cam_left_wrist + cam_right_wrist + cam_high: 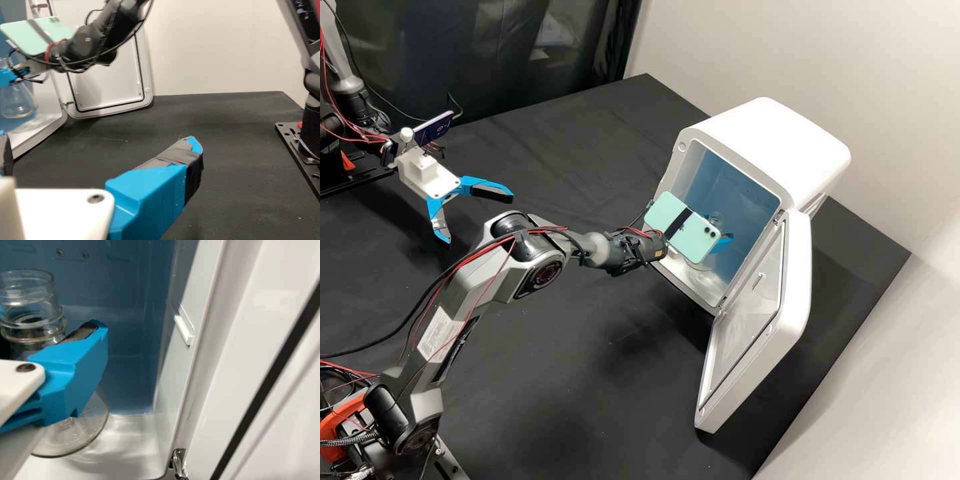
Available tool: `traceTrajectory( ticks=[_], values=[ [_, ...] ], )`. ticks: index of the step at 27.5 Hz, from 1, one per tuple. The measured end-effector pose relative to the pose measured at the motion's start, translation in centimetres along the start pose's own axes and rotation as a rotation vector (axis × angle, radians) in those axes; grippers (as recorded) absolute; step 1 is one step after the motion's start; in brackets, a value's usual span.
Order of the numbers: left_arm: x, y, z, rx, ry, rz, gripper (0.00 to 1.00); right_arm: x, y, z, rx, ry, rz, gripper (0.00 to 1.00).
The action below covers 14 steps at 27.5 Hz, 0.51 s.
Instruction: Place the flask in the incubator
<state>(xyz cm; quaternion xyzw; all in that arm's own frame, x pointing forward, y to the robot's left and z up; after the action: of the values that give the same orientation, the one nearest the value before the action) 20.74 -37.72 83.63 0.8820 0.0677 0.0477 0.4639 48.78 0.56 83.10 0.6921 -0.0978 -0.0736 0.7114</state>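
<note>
right wrist view: conical glass flask

flask: clear glass, glossy, smooth.
incubator: white moulded plastic shell, smooth, satin sheen. Inner walls blue and smooth. Floor is reflective; can't tell if it's polished metal or glossy plastic.
door: same white plastic, flat pale inner panel.
hinge: bright bare metal.
desk: black matt cloth, faint creases.
left claw: white matt plastic body, 2 fingers in bright blue plastic, dark matt facing at the tips.
arm: dark grey casing, smooth, low sheen.
phone: mint back, glossy.
</note>
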Motion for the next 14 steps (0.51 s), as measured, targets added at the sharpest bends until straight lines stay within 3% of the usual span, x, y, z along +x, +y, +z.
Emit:
traceTrajectory(
  ticks=[4, 14],
  values=[
    [0.0, -0.08, 0.1, -0.001, -0.004, -0.003, 1.0, 1.3, 0.3, -0.4, 0.005, -0.016, -0.001, 0.0],
    [0.1, -0.18, 0.2, -0.002, -0.012, -0.006, 1.0, 3.1, 0.6, -1.8, 0.011, -0.013, 0.029, 0.0]
  ],
)
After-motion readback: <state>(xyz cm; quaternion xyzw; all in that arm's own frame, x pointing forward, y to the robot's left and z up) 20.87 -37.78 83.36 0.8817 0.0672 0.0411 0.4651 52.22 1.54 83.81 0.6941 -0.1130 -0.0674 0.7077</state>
